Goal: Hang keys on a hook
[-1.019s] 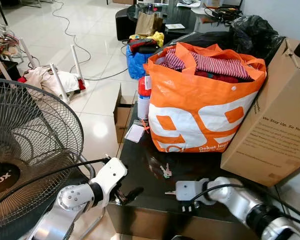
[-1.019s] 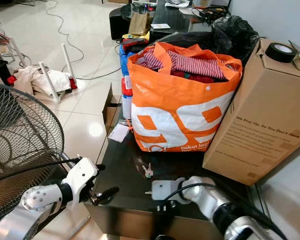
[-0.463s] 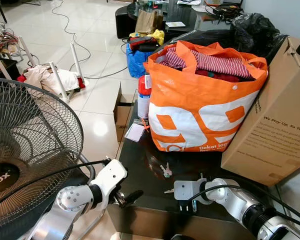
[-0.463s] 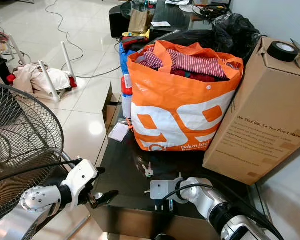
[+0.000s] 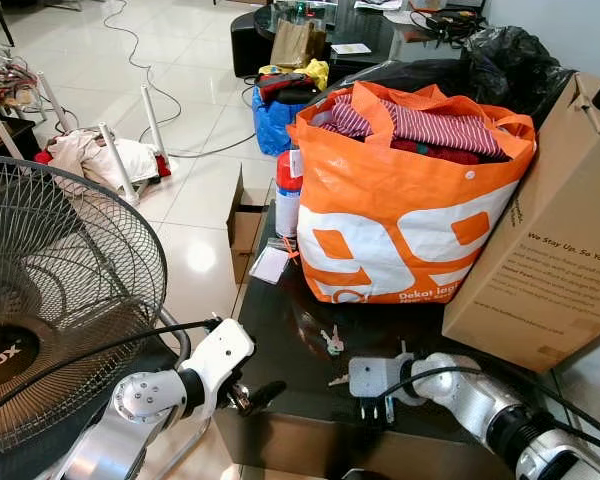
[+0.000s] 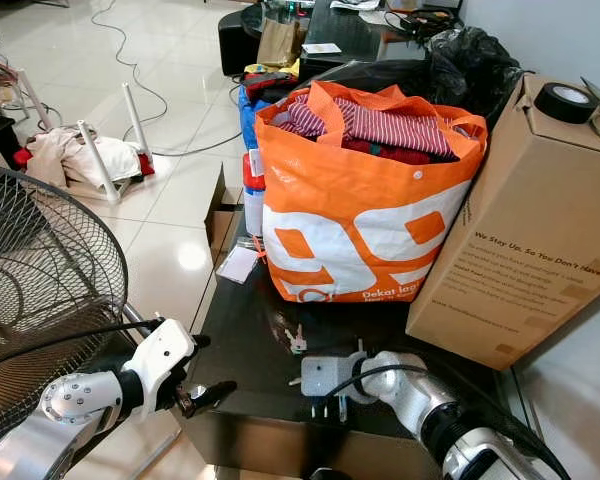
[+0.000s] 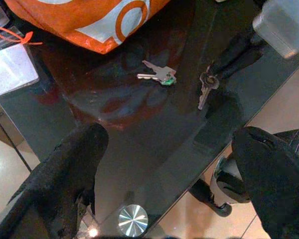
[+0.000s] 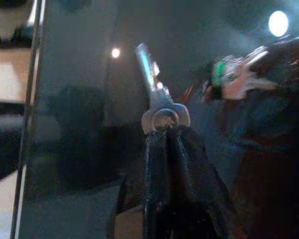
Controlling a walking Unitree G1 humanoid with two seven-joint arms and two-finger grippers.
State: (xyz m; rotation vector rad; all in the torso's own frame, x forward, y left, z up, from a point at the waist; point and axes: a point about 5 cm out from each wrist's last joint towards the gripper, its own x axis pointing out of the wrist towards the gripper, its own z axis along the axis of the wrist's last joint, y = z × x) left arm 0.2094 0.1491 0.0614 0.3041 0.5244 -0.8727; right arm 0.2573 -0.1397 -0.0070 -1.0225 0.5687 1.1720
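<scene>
My right gripper (image 8: 162,130) was down on the dark glass table (image 5: 280,330), jaws pinched tight on the head of a silver key (image 8: 150,84), near the front edge. A second bunch of keys (image 5: 331,342), with a green tag, lay just beyond it, in front of the orange bag (image 5: 405,210). My left gripper (image 5: 255,395) hovered off the table's near-left corner, fingers (image 7: 72,174) spread wide, holding nothing.

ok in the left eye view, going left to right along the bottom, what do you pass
fan → left claw → silver key held in the right claw → cardboard box
</scene>
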